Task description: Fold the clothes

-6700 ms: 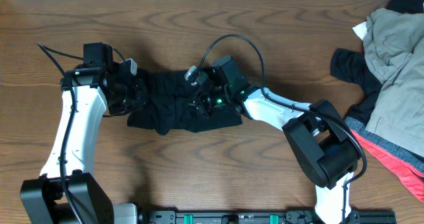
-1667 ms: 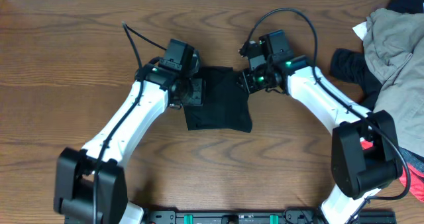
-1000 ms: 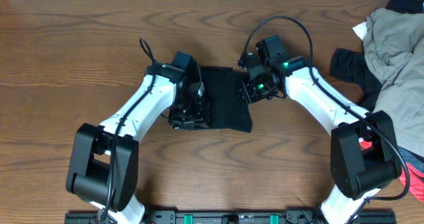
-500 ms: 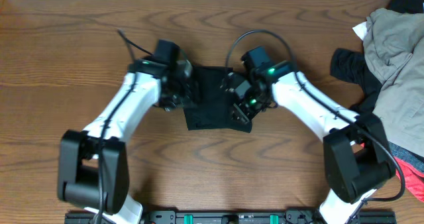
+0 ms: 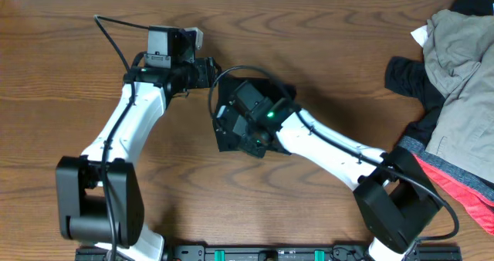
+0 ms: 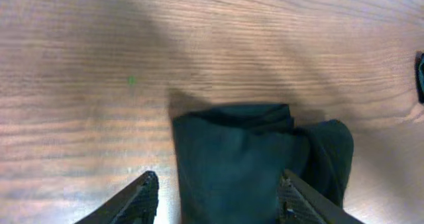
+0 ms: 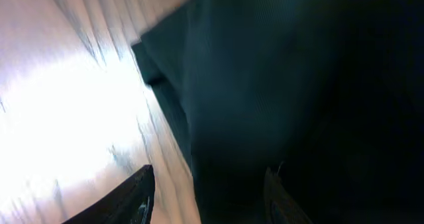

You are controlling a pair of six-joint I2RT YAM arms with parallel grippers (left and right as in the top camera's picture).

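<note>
Right gripper (image 7: 207, 195): jaws apart, low over the near-left part of the shirt (image 6: 245, 164) — no fabric seen pinched.
Shirt: black, folded into a compact rectangle, mid-table (image 5: 154, 184), partly under the right arm.
Left gripper (image 6: 218, 196): released, fingers (image 6: 144, 196) spread, at the shirt's far-left corner.
Pile (image 5: 455, 68): khaki, black and coral clothes, far-right edge — well apart.

Looks like a robot lab: a white left arm (image 5: 123, 130) and right arm (image 5: 332, 149) mounted at a wood-grain table (image 5: 347, 52), with clothes (image 5: 455, 76) heaped at one edge.
</note>
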